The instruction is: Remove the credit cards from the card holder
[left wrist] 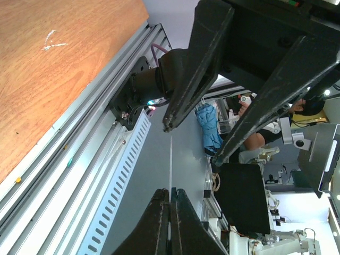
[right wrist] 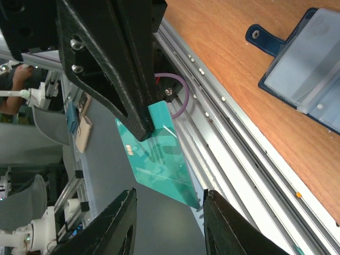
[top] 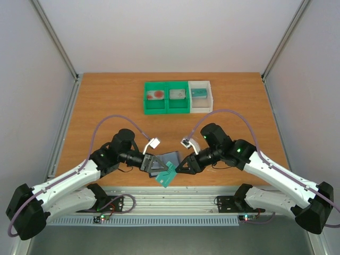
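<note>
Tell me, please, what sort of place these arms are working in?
Probably a robotics lab test cell: a wooden table edged with aluminium rails, plain white panels enclosing it, and a left arm and right arm bolted at its near edge.

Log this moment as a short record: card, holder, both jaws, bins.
teal card: held up over the near edge of the table
card holder: lying open on the table, nothing gripping it
left gripper: jaws shut on the teal card
right gripper: jaws open, one on each side of the card's lower end
green bin: red-blotched pale card in its left compartment, greyish card in its right
white bin: teal item inside
</note>
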`<state>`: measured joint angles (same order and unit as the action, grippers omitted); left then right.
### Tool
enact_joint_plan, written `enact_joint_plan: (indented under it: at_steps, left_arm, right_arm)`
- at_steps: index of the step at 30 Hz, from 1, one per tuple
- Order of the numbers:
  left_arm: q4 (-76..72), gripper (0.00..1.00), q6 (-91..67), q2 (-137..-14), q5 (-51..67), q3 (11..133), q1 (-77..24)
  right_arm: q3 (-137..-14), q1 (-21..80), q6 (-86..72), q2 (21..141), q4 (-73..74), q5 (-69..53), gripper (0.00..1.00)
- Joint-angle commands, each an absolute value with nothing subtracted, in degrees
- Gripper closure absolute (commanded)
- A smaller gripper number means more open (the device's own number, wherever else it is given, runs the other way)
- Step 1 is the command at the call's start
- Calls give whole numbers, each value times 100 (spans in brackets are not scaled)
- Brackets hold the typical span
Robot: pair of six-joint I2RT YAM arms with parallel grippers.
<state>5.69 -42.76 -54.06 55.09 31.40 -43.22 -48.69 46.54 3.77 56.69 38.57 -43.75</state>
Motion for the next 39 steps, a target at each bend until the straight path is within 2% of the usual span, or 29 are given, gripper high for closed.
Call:
enact_joint_plan:
  at_steps: [1, 5, 11, 20, 22, 24, 26, 31, 34, 36, 39]
  left_arm:
    - [411, 100, -4170, -5395, 5692, 3317, -4353]
    - [417, 100, -4166, -5383, 5665, 3308, -4359]
    - [371, 100, -4199, -5344, 5682, 3307, -4366]
    - [97, 100, -4359, -5246, 5731, 3230, -4364]
    - [97, 100, -4352, -5268, 5730, 3226, -4366]
    - [80, 99, -4358, -5290, 5726, 3225, -4366]
    - [90, 99, -4358, -5279, 5672, 3218, -4364]
    - [578, 77, -4216, -5173, 5183, 3337, -4364]
    - [898, 44, -4155, -5052, 4833, 3467, -4362]
    - [1309, 35, -4059, -4948, 4430, 3631, -4364]
    - [1918, 28, -3915, -4799, 3837, 3820, -4360]
  right_arm:
    - [-4827, 4643, 506, 5754, 3817, -4422, 64]
    - [-4856, 4641, 604, 5789, 3936, -4371, 62]
    - [-4818, 4641, 635, 5806, 3866, -4650, 71]
    - [-4756, 4641, 559, 5952, 3693, -4808, 71]
    - [-4744, 4641, 554, 5958, 3626, -4893, 75]
    - [-4721, 4644, 531, 5925, 3568, -4877, 90]
    - [-4699, 4641, 507, 5872, 3535, -4799, 98]
    - [-4635, 4641, 353, 5649, 3506, -4347, 99]
    - [-4553, 4641, 140, 5592, 3363, -4175, 99]
    - [-4535, 4641, 19, 5589, 3323, -4037, 99]
    - [-4612, 4641, -193, 5564, 3409, -3692, 99]
